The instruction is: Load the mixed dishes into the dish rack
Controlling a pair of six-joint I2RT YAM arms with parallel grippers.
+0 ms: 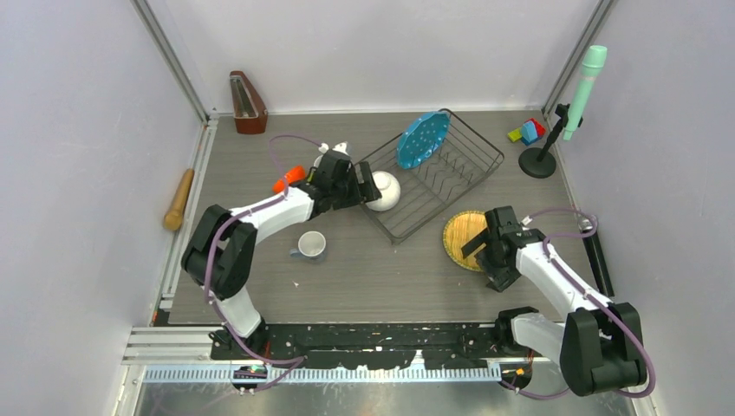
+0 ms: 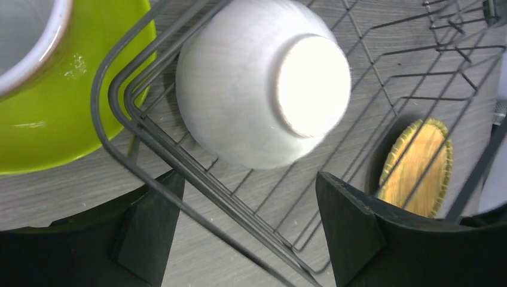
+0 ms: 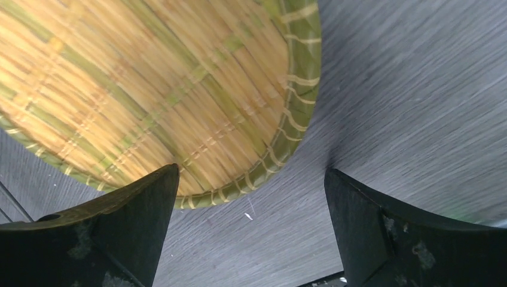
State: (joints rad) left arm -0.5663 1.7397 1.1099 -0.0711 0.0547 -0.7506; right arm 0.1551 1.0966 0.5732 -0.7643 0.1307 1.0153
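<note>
The black wire dish rack [image 1: 451,178] stands mid-table. The blue white-dotted plate [image 1: 423,140] stands upright at its far corner. The white bowl [image 1: 385,191] lies tilted in the rack's left corner with its base towards the left wrist camera [image 2: 263,84]. My left gripper [image 1: 360,186] is open and empty, straddling the rack's rim wire [image 2: 155,158] just short of the bowl. The lime-green plate [image 2: 66,113] lies outside the rack with a pale cup rim [image 2: 24,42] over it. The pale mug [image 1: 310,246] stands on the table. The orange bowl [image 1: 289,178] shows partly beside the left arm. My right gripper [image 1: 484,250] is open and empty. The pink mug is out of view.
A round woven bamboo mat [image 1: 464,238] lies by the rack's near corner, under my right gripper [image 3: 251,230], and fills the upper left of the right wrist view [image 3: 161,89]. A wooden rolling pin [image 1: 178,199], a metronome [image 1: 248,102], coloured blocks [image 1: 527,132] and a green microphone on a stand [image 1: 582,82] sit around the table's edges.
</note>
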